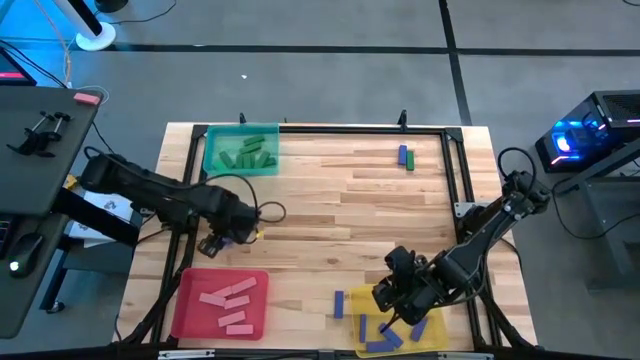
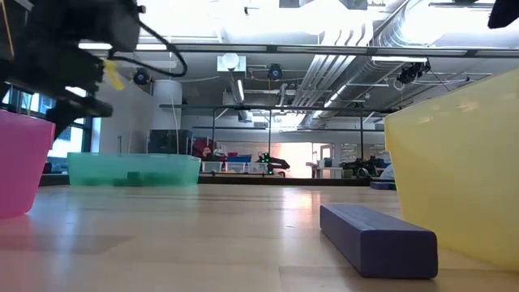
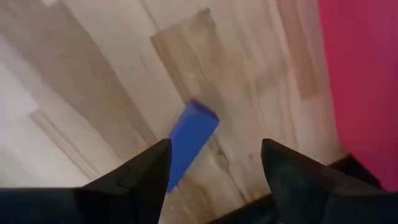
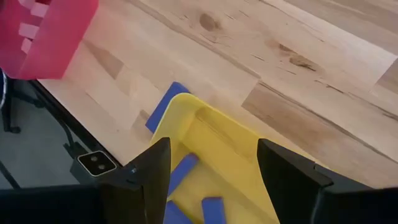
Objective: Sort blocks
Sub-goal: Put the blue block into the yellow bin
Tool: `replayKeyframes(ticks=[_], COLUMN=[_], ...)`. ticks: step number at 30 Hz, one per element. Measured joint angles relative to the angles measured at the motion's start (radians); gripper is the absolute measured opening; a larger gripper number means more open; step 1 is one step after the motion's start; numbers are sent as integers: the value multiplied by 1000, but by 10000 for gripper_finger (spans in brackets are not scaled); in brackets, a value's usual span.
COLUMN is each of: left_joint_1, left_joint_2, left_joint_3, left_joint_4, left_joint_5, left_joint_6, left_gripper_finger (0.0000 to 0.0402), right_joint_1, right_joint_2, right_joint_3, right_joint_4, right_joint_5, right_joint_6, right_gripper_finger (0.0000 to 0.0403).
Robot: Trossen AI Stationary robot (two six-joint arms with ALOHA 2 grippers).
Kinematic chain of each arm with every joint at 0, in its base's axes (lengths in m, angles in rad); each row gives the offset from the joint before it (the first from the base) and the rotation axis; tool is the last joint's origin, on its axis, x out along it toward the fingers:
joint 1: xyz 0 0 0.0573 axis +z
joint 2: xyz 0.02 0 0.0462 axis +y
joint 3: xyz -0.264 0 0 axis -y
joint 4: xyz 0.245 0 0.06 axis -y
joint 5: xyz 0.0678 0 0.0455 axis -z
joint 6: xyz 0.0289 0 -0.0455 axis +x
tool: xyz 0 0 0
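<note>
While both grippers stand open, left gripper [image 1: 212, 245] just beyond red tray [image 1: 186, 312] with six pink blocks [image 1: 228, 304], right gripper [image 1: 392, 298] over yellow tray [image 1: 437, 334], one blue block [image 1: 340, 303] between trays.

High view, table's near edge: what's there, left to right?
Red tray → blue block on the bare wood → yellow tray, with the right end effector over it.
</note>
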Motion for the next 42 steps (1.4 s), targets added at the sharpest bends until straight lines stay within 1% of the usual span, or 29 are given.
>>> replayKeyframes(ticks=[2,4,5,7,8,10,12,14,19,25,28,39,42], left_joint_1=[-29,-49,-55,-59,-59,-59,-59,-64,-89,-116,-116,-105,-96], left_joint_2=[4,7,9,34,57,101,138,169,233,253,271,371,396], left_joint_3=[3,-1,-1,5,10,10,10,4,-10,-10,-10,-2,17], left_joint_4=[41,101,123,135,120,105,90,88,105,104,104,97,87], left_joint_5=[-38,-71,-66,-12,6,8,-41,-82,-100,-85,-105,-114,-116], left_joint_6=[10,54,58,21,-18,-154,-279,-358,-364,-360,-369,-379,-329], left_gripper_finger=[236,236,236,236,236,236,236,236,236,236,236,236,234], right_joint_1=[-5,-12,-15,-20,-21,-21,-21,-21,-30,-31,-31,-31,-31], right_joint_2=[0,0,0,0,0,0,0,0,0,0,0,0,0], right_joint_3=[0,0,0,0,0,0,0,0,0,0,0,0,0], right_joint_4=[-1,-1,-1,2,2,6,6,6,6,6,6,6,6], right_joint_5=[-1,2,3,3,3,5,12,29,61,66,66,99,115], right_joint_6=[-10,-19,-20,-20,-20,-20,-16,-12,-9,-25,-25,-25,-22], right_gripper_finger=[209,209,209,209,209,209,209,209,209,209,209,209,209])
